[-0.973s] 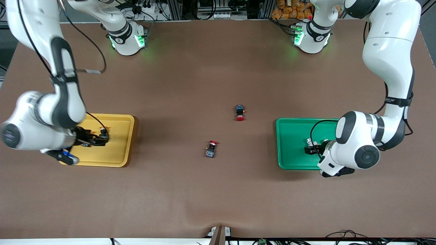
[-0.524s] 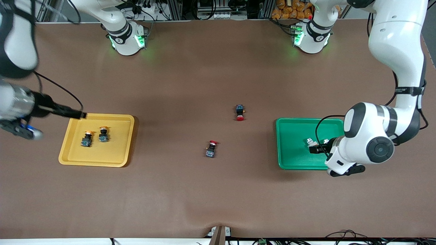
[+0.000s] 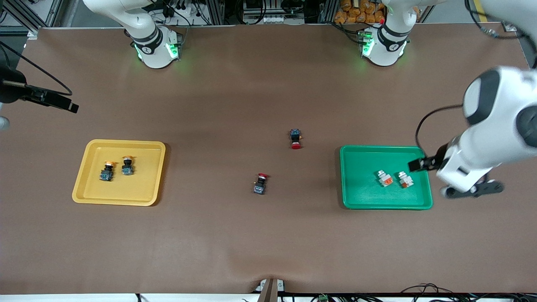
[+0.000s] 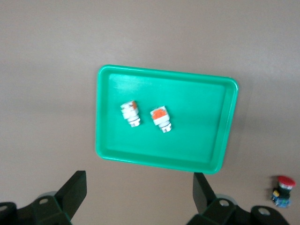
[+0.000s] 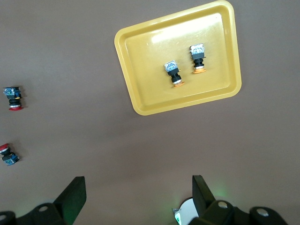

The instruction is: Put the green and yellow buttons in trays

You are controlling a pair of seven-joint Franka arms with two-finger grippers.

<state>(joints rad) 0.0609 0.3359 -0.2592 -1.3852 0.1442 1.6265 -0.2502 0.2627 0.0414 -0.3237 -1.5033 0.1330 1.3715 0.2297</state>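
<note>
Firstly, worktop [image 3: 235, 235]: brown cloth; clock directions below are read on the front view, with 12 o'clock toward the arms' bases.
Yellow tray [image 3: 144, 186]: lies flat toward the right arm's end of the worktop.
Yellow-capped buttons: two, dark-bodied, both lying in the yellow tray, side by side and just apart; one [image 3: 106, 171] sits at about 8 o'clock of the other [image 3: 127, 165]; caps point to 12 o'clock.
Green tray [image 3: 361, 167]: lies flat toward the left arm's end of the worktop.
White-bodied buttons: two, each with an orange patch, both lying in the green tray, near each other and not touching; one [image 3: 384, 178] is at 9 o'clock of the other [image 3: 405, 179].
Red-capped buttons: two, on the bare worktop between the trays, well apart; one [image 3: 295, 139] is at about 1 o'clock of the other [image 3: 260, 183].
Left pincer [image 4: 138, 180]: released, fingers wide apart, nothing between them; up in the air at 3 o'clock of the green tray.
Right pincer [image 5: 138, 183]: released, fingers wide apart and holding nothing; high in the air at about 10 o'clock of the yellow tray.
</note>
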